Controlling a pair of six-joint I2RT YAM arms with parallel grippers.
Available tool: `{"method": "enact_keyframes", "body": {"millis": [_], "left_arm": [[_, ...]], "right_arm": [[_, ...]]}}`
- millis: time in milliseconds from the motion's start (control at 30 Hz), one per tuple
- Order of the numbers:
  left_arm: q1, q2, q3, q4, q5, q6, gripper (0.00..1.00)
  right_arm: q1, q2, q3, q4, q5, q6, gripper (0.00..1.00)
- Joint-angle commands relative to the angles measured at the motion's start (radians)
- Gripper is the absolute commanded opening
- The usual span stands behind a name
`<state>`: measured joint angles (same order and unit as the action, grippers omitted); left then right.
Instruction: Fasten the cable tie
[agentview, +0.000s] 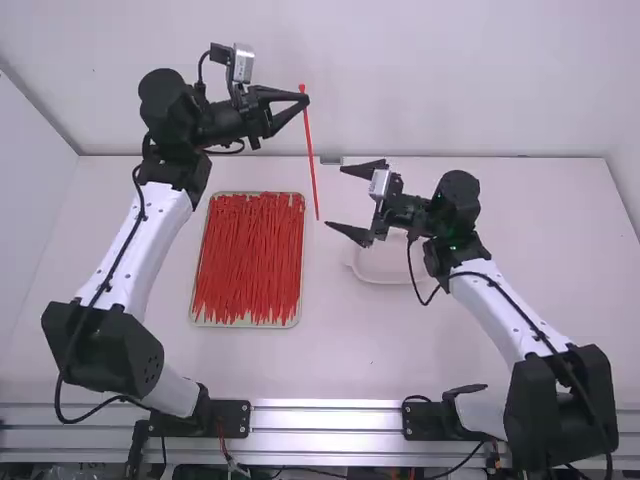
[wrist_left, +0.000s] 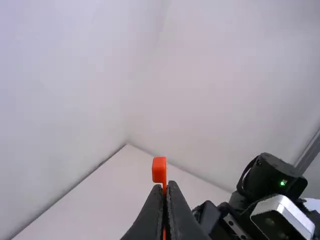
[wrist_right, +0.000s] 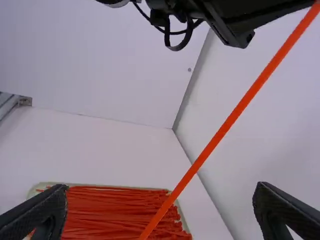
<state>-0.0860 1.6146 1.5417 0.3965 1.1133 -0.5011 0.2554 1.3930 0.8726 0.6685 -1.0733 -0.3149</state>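
Left wrist view is showing my left gripper (wrist_left: 165, 186) pinched tight on the cable tie (wrist_left: 159, 170). Its blocky orange-red head is sticking out just past my black, tapered fingertips. From the high view, I am holding that arm raised and bent at the elbow, with the wrist turned toward the middle. The thin, straight plastic strap is hanging down from my fingers, its tail pointing toward the white table (agentview: 560, 220).

My right gripper (agentview: 335, 197) is spread wide and gripping nothing. It is lifted off the table and facing the strap's lower end, which is hanging just in front of the gap without touching either pointed finger. My right forearm is angling up from a low elbow.

Beside my left arm, a shallow rectangular tray (agentview: 247, 325) is lying flat, carrying a dense pile of red ties (agentview: 250, 258) laid lengthwise.
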Motion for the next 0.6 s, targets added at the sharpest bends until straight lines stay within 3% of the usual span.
{"method": "enact_keyframes", "body": {"millis": [0, 567], "left_arm": [[0.008, 0.034, -0.004, 0.002, -0.007, 0.001, 0.02], [0.026, 0.169, -0.002, -0.003, -0.015, -0.046, 0.02]], "right_arm": [[0.001, 0.000, -0.016, 0.012, -0.004, -0.035, 0.98], [0.032, 0.000, -0.083, 0.084, -0.052, -0.034, 0.98]]}}
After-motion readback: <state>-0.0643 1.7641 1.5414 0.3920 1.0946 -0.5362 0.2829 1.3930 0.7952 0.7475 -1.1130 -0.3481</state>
